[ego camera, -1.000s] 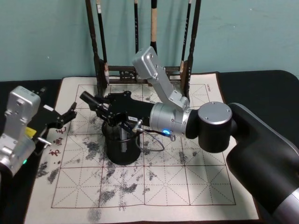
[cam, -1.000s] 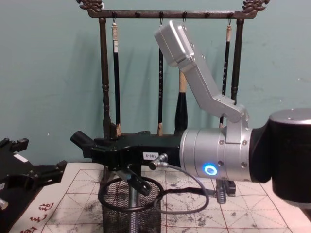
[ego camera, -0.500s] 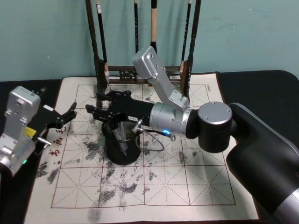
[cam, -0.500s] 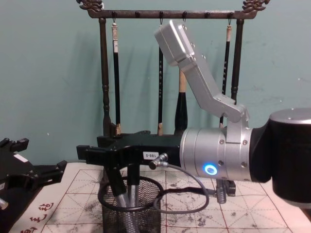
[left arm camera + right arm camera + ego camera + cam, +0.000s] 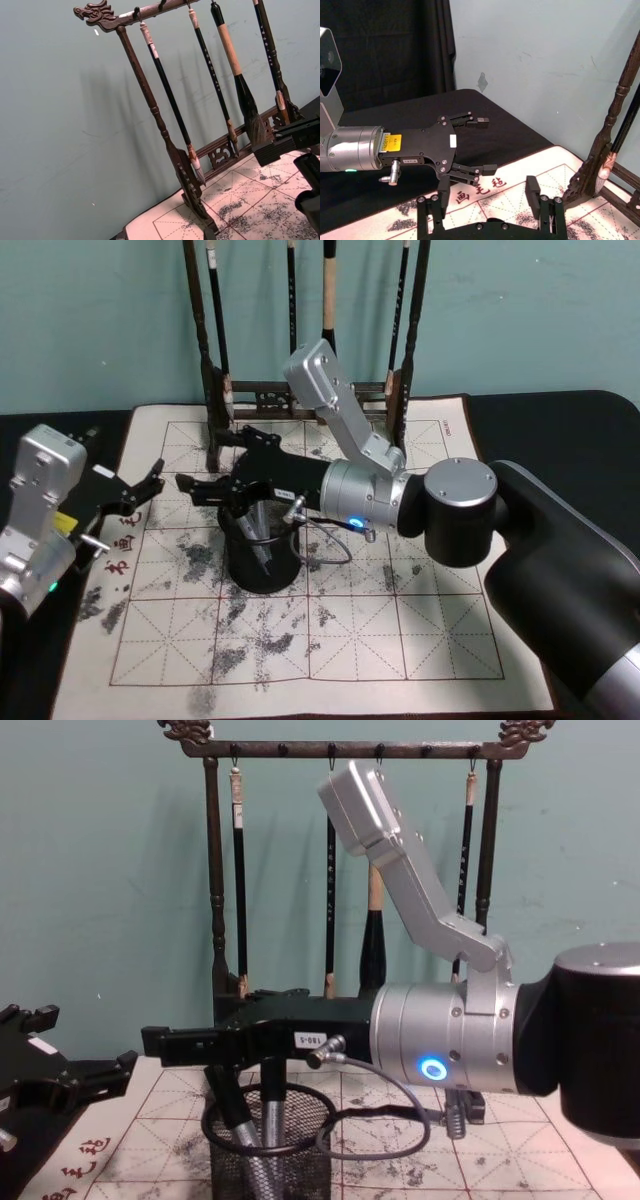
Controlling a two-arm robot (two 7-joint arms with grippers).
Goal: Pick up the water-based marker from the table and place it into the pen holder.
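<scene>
Change: since a second ago the right gripper's fingers have swung apart above the pen holder, and the marker has dropped out of them into the cup.
Left gripper (image 5: 150, 483): parked at the mat's left edge, above the table (image 5: 560, 440); jaws spread with nothing between them, also seen from the right wrist view (image 5: 480, 145).
Pen holder (image 5: 262, 558): black mesh cup standing upright on the cream mat (image 5: 400, 630), left of its middle.
Marker (image 5: 232, 1120): grey barrel standing tilted inside the pen holder, leaning on the rim, its upper end poking out beside a second grey stick.
Right gripper (image 5: 222, 462): hovers just over the cup's rim, jaws wide apart and level, gripping nothing.
Brush rack (image 5: 215, 870): dark wooden frame hung with brushes, behind the cup at the mat's far edge.
</scene>
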